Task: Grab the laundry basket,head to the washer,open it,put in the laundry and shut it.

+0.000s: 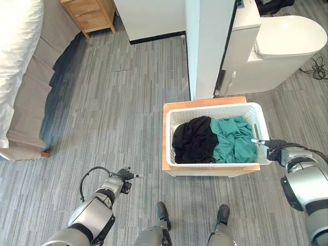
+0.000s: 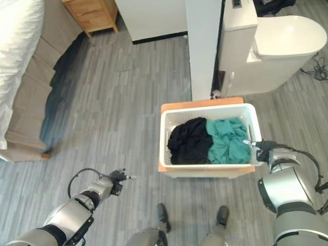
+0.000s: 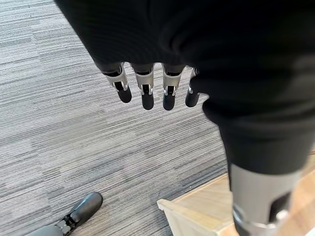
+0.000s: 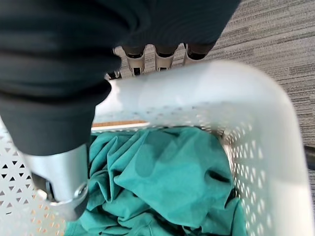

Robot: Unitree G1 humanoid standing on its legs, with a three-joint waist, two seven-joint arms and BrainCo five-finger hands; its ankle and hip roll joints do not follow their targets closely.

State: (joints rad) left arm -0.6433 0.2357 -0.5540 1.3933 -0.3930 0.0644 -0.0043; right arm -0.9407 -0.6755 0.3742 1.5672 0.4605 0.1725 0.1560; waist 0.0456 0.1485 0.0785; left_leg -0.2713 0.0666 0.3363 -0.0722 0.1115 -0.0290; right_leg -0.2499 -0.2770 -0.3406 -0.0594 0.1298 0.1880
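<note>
Gripping the white perforated plastic laundry basket point(image 1: 217, 110) is the step in hand, and so far we only have one side engaged. Our right hand point(image 1: 262, 142) sits at the basket's right rim: in the right wrist view its fingers point(image 4: 163, 57) go down outside the rim and the thumb hangs inside over the laundry. Whether the fingers are actually clamped on the rim we cannot tell; their tips are hidden behind the plastic.

Our left hand point(image 1: 126, 176) hovers over the grey striped carpet point(image 1: 118, 102), well apart from the basket's left rim, fingers straight and relaxed, holding nothing.

To do this well, we judge: bring the left hand across to the left rim, opposite the right, thumb inside and fingers outside, then close both evenly before lifting. A one-sided lift would likely tip the load out.

The basket sits on a low light-wood platform point(image 1: 204, 103), nearly covering its top, with the platform's far edge showing behind it, near a white wall corner point(image 1: 205, 46). Basket is rectangular, with latticed walls and a smooth rounded rim. Inside: a black crumpled garment point(image 1: 193, 139) on the left half, a teal crumpled garment point(image 1: 233, 138) on the right, touching in the middle, both below rim level.
</note>
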